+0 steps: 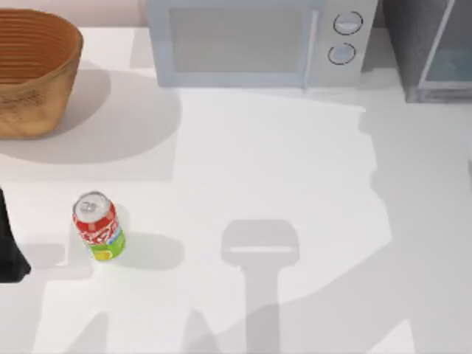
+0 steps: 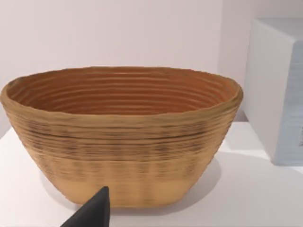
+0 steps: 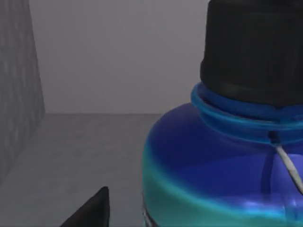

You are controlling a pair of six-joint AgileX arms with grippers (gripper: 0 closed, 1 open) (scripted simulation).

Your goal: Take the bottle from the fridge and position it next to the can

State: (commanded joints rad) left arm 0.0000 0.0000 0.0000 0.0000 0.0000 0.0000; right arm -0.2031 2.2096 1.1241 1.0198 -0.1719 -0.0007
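The red can point(image 1: 98, 228) stands upright on the left part of the white table. The grey fridge point(image 1: 431, 51), with its pale glass-like door, sits at the back right corner. In the right wrist view the bottle point(image 3: 222, 170), cyan and blue with a black cap point(image 3: 253, 47), stands very close, with the fridge's grey wall point(image 3: 19, 85) and floor around it. A dark tip of my right gripper point(image 3: 94, 213) shows just beside the bottle. My left arm point(image 1: 9, 251) is parked at the table's left edge, left of the can.
A woven basket point(image 1: 33, 70) stands at the back left, and my left gripper's dark tip point(image 2: 94, 213) points toward the basket point(image 2: 123, 137). A light-grey microwave point(image 1: 258, 40) with two round knobs fills the back middle. Bare tabletop point(image 1: 295, 162) lies between the can and the fridge.
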